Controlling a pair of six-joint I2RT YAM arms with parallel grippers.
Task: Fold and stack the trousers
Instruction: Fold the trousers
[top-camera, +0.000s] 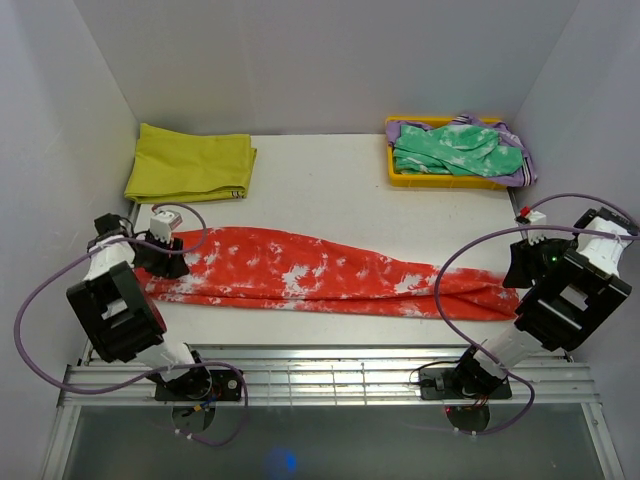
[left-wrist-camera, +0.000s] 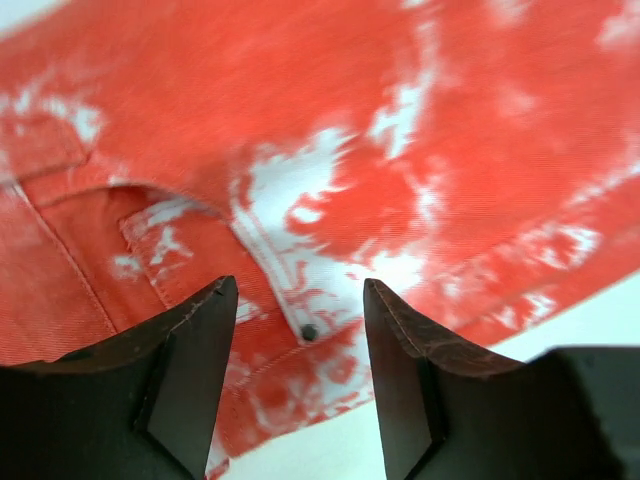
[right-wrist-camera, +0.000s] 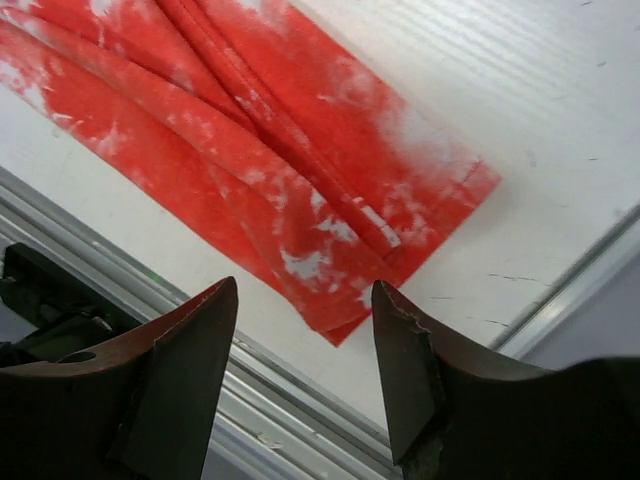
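Where the counter nears its front edge, the trousers lie lengthwise, waist left, hems right; yellow cloth at far-left corner; green garment in a tray at far-right corner; left gripper over the waist, jaws wide, empty; right gripper over the hems, likewise.

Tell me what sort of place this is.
Probably a robot test booth for cloth folding, not a home: plain white walls box in a table, a left arm and a right arm sit at its near edge, and red trousers lie spread out, a yellow tray of clothes behind them.
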